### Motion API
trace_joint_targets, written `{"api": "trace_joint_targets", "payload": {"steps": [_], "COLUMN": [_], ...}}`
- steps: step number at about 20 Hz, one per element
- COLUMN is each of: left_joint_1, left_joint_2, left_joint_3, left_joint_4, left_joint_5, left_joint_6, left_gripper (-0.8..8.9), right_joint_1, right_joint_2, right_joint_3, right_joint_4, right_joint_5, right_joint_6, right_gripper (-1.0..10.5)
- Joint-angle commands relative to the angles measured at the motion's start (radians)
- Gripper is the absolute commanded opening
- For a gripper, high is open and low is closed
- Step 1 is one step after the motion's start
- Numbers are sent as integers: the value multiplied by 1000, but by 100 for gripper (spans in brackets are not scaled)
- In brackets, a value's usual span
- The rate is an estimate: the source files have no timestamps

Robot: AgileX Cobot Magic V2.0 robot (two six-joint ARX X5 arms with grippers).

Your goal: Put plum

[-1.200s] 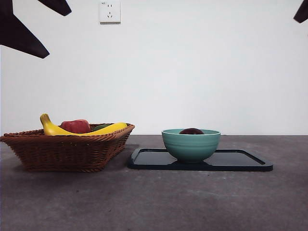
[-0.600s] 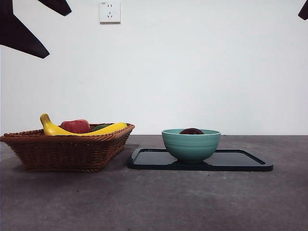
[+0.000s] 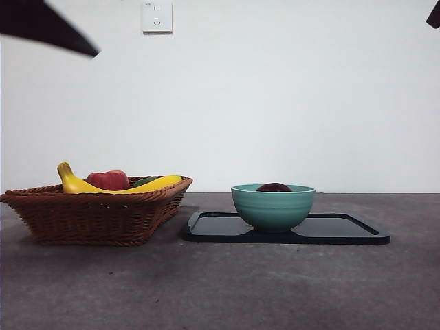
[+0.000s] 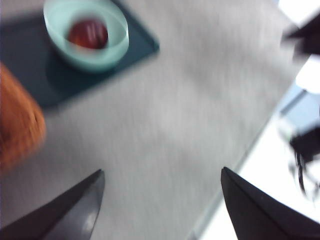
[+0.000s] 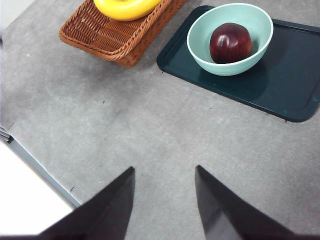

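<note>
The dark maroon plum (image 5: 230, 42) lies inside the light green bowl (image 5: 230, 55), which stands on the dark tray (image 5: 280, 85). In the front view only the plum's top (image 3: 273, 187) shows above the bowl's rim (image 3: 273, 206). It shows blurred in the left wrist view (image 4: 88, 33). My left gripper (image 4: 162, 175) is open and empty, high above the bare table. My right gripper (image 5: 164, 172) is open and empty, high above the table in front of the tray. In the front view the arms show only as dark tips at the top corners.
A wicker basket (image 3: 96, 210) stands left of the tray (image 3: 344, 230), holding a yellow banana (image 3: 124, 184) and a red apple-like fruit (image 3: 108, 180). A wall socket (image 3: 157, 16) is on the white wall behind.
The dark arm shape at the top left of the front view has shifted up and changed shape. The left wrist view is blurred by motion. The plum, bowl and basket have not moved.
</note>
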Motion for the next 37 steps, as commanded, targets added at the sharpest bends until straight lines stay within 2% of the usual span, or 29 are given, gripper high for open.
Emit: {"api": "trace_joint_targets", "payload": {"steps": [1,4,10,15,20,25,31,37], "left_joint_1": [-9,-21,-31,-39,-49,-67,-98,-113], "left_joint_2": [90,251,621,877,1043,1147,1200,1244], "left_joint_3": [114,286,628,804,856,856,856,856], "left_joint_4": [15,15,15,26,95,154,182,185], "left_joint_5": [-48,-98,-120,-120,-121,-176,-239,-247], "left_joint_6": [-24,-27,-13,13,44,92,169,175], "left_gripper": [373,373,372,371,371,372,373,373], "right_joint_1": [5,5,5,5,5,5,5,5], "right_joint_2": [4,4,4,4,4,4,4,4], "right_joint_3": [5,5,5,5,5,5,5,5], "right_joint_4": [8,8,8,8,7,6,-18,-19], "right_joint_5": [-4,-4,-4,-4,-4,-4,-4,-4], "right_joint_6": [14,14,14,14,14,14,14,14], "right_gripper": [193,193,193,193,193,193,193,193]}}
